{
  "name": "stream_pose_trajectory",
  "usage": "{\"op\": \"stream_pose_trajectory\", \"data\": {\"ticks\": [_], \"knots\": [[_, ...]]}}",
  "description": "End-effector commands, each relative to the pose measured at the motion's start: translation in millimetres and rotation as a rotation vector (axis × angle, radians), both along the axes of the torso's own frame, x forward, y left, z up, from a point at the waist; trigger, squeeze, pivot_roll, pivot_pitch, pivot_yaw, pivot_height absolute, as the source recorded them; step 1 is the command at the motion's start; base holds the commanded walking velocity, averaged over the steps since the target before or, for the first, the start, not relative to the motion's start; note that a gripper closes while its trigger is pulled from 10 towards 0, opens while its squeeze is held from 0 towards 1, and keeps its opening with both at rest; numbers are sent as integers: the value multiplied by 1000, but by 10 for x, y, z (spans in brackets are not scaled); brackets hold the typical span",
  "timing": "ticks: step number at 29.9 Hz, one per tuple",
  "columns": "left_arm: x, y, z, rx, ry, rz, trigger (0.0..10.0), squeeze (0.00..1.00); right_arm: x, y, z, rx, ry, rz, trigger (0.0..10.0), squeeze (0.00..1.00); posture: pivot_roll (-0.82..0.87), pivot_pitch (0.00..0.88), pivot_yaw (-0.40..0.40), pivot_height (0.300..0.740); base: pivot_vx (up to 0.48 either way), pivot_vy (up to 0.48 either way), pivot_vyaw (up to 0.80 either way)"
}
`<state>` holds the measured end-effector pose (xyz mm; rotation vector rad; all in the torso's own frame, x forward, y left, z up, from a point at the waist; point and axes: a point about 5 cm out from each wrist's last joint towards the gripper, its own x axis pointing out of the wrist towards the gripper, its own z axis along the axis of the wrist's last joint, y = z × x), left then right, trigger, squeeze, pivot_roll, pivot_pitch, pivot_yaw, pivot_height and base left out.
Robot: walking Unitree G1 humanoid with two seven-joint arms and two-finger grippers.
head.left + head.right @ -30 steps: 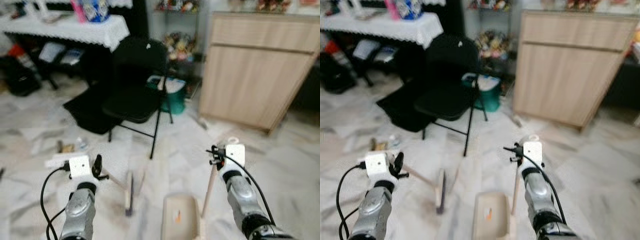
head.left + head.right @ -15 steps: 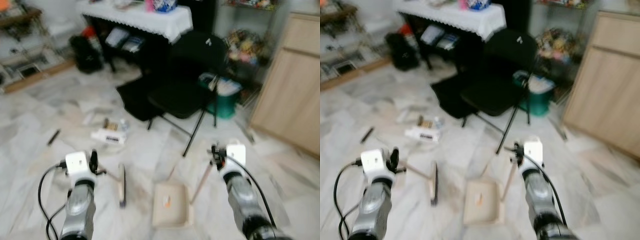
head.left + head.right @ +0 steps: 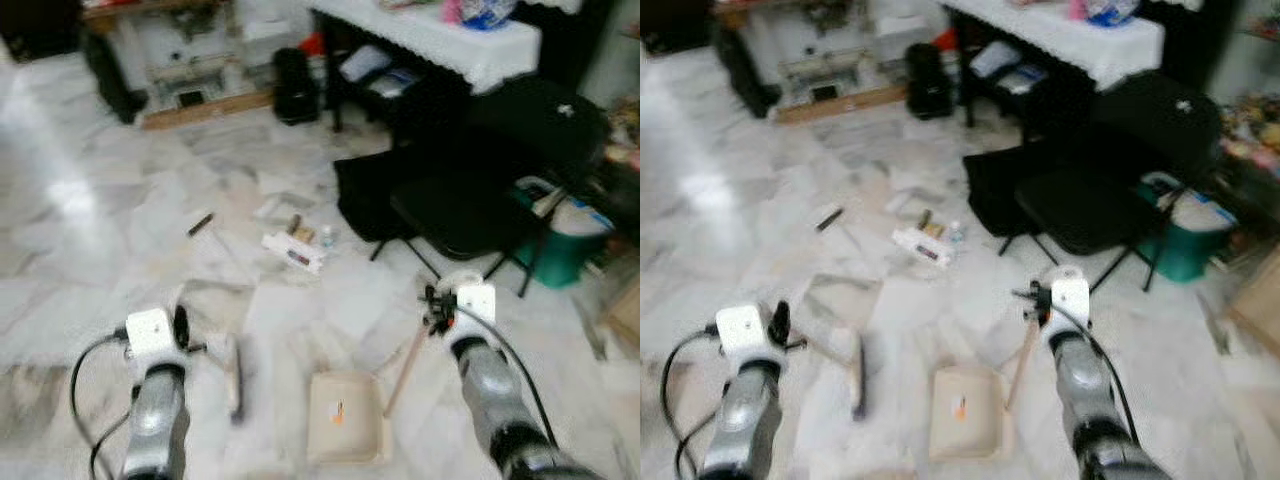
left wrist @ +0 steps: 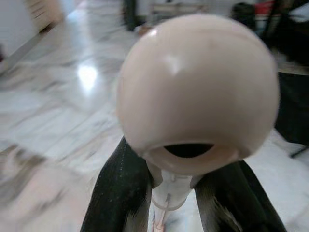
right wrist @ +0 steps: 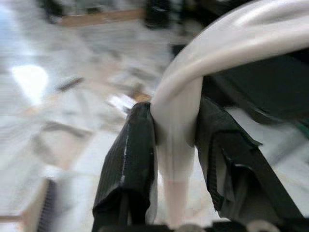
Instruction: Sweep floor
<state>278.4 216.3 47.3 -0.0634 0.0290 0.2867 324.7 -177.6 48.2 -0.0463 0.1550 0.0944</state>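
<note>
Broom [image 3: 233, 372]: handle pinched in left tool [image 4: 173, 193], head on marble floor [image 3: 90, 250] beside dustpan [image 3: 346, 432], whose handle right tool [image 5: 175, 159] pinches. Litter [image 3: 293, 250] lies well ahead near black chair [image 3: 500, 190]. Step: approach; next, walk closer, then sweep litter toward dustpan.

The floor [image 3: 120, 200] is white marble veined with grey. On it sits a cream dustpan [image 3: 345, 428] with a small orange mark inside, just beside a broom [image 3: 232, 368] with a pale beige head and dark bristles. Both handles are cream, each clasped by black fingers [image 4: 120, 193] on silver arms. Beyond the dustpan stand a black folding chair [image 3: 500, 190], a teal bin [image 3: 560, 250] and a dark table under a white lace-edged cloth [image 3: 440, 35].
</note>
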Motion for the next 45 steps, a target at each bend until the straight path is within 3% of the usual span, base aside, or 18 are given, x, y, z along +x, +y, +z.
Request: {"op": "stream_pose_trajectory", "data": {"ticks": [1, 6, 19, 30, 45], "knots": [[34, 45, 104, 22, -53, 25, 10000, 0, 53, -51, 97, 0, -39, -7, 10000, 0, -92, 0, 10, 740, 0, 0, 794], [27, 75, 111, 25, -56, 40, 10000, 0, 72, -26, 115, 9, -41, 0, 10000, 0, -85, 0, 12, 740, 0, 0, 713], [34, 96, 137, 27, -62, 47, 10000, 0, 53, 20, 77, 40, -26, 12, 10000, 0, -81, 9, 13, 740, 0, 0, 0], [35, 91, 142, 23, -66, 44, 10000, 0, 54, 47, 86, 30, -37, 33, 10000, 0, -75, 0, 13, 740, 270, 0, 377], [70, 87, 174, 28, -73, 27, 10000, 0, 45, 65, 85, 41, -44, 38, 10000, 0, -80, 0, 31, 740, 278, 0, 0]]}}
